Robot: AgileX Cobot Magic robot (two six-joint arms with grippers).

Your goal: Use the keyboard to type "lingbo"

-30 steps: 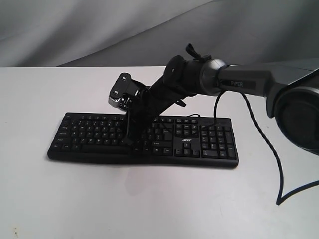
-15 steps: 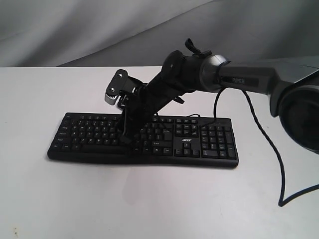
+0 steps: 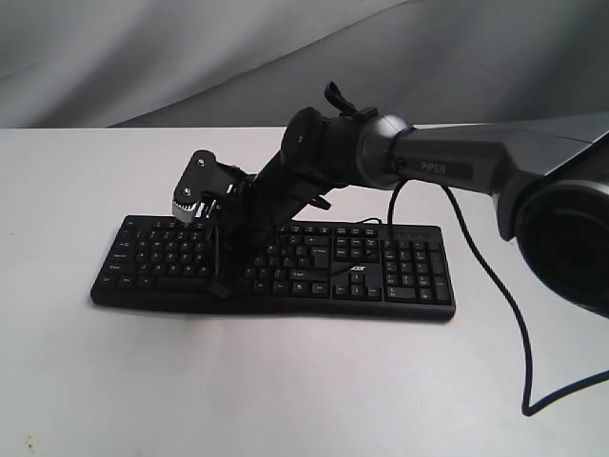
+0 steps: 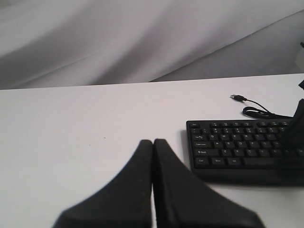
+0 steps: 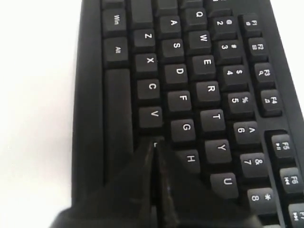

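Observation:
The black keyboard (image 3: pixel 381 271) lies across the white table, acer logo near its number pad. My right gripper (image 3: pixel 221 286) reaches across from the right and points down at the keyboard's bottom letter row. In the right wrist view this right gripper (image 5: pixel 155 144) is shut, its tips resting on the key just after V, beside G and H on the keyboard (image 5: pixel 180 71). My left gripper (image 4: pixel 153 142) is shut and empty, held over bare table to the left of the keyboard (image 4: pixel 237 145). It does not show in the exterior view.
The keyboard's thin USB cable (image 4: pixel 254 107) curls on the table behind it. The right arm's own black cable (image 3: pixel 504 305) loops down at the right. A grey cloth backdrop (image 3: pixel 190 57) hangs behind the white table (image 3: pixel 285 381).
The right arm has swung left along the keyboard, its tips moving from the middle of the letter block to a key further left on the bottom row.

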